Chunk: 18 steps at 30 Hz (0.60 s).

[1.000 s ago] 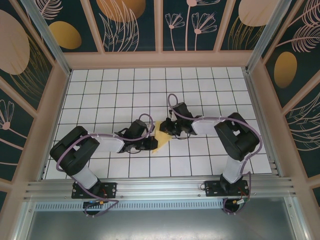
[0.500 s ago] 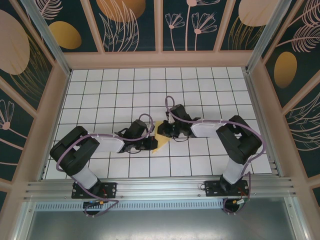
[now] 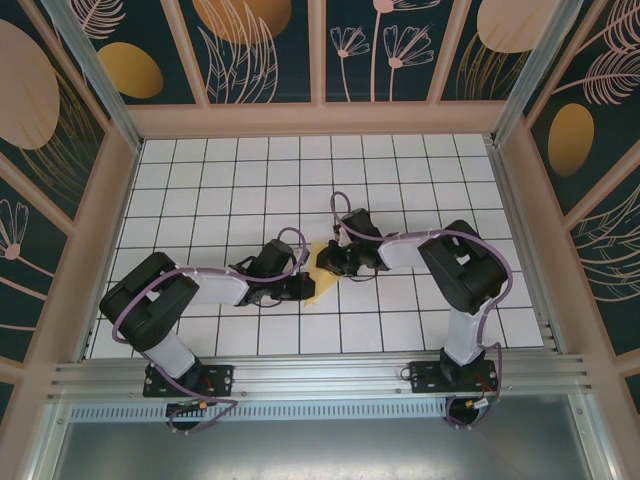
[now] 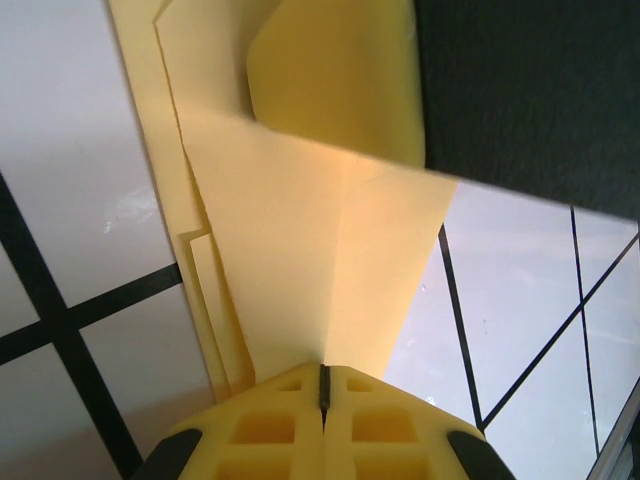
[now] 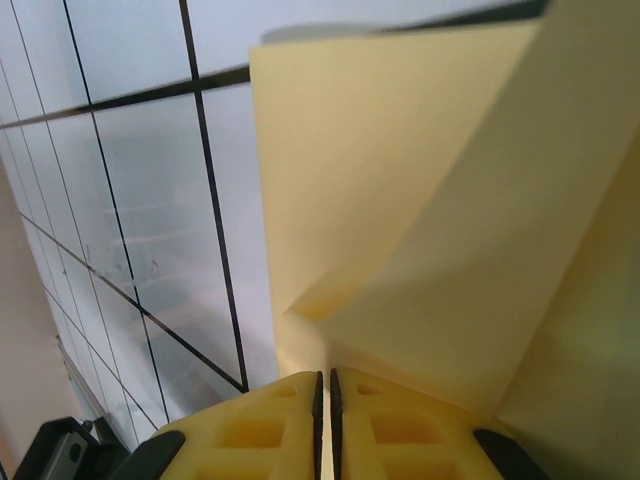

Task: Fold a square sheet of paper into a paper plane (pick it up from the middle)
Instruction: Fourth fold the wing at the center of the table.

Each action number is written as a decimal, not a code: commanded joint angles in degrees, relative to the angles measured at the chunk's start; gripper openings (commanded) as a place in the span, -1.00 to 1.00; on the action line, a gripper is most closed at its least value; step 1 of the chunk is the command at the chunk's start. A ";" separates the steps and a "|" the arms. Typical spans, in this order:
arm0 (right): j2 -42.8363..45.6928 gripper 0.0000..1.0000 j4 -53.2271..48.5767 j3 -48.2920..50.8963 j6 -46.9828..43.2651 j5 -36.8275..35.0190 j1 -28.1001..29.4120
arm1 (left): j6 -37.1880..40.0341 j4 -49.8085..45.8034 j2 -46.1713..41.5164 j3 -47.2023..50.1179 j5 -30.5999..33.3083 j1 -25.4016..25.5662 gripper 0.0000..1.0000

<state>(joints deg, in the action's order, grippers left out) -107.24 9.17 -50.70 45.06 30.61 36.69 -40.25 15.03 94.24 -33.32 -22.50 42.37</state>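
The square sheet of paper [image 3: 320, 287] is pale yellow and folded into layered flaps with sharp creases. It sits just above the white grid table at its middle. My left gripper [image 3: 303, 288] comes from the left and is shut on the sheet's near-left part. In the left wrist view its jaws meet on a centre crease of the paper [image 4: 300, 250], at the gripper [image 4: 323, 372]. My right gripper [image 3: 327, 262] comes from the right and is slightly open at the sheet's far edge. In the right wrist view the paper [image 5: 400, 220] lies beneath the fingertips, with the narrow slit of the gripper [image 5: 325, 378] empty.
The white grid table [image 3: 220, 190] is ringed by a pale wooden frame [image 3: 320, 120] and patterned walls. A metal rail [image 3: 320, 375] carries both arm bases at the near edge. The right arm's dark body [image 4: 530, 90] hangs close over the paper.
The right gripper and its forearm have shifted slightly left, toward the left gripper, with the paper under its fingertips. The left arm has stayed put.
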 commanded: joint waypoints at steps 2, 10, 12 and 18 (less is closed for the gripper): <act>-3.13 -0.70 -0.14 -2.87 -2.05 -3.11 -3.56 | 1.49 -10.54 2.95 3.74 3.30 0.08 -1.00; -6.21 -0.69 -2.30 -6.80 -4.95 -1.39 -9.11 | 1.84 -10.94 3.48 4.47 3.41 0.16 -1.00; -6.77 -0.69 -3.05 -7.71 -5.23 -1.55 -10.07 | 1.79 -10.99 3.42 4.49 3.52 0.15 -1.00; -7.96 -0.69 -5.75 -10.93 -6.81 -2.51 -11.94 | 1.31 -10.72 3.32 4.26 3.46 0.13 -1.00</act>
<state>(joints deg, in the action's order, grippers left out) -113.49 5.67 -60.01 41.15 33.23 26.46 -40.05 16.51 94.24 -32.56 -22.50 42.37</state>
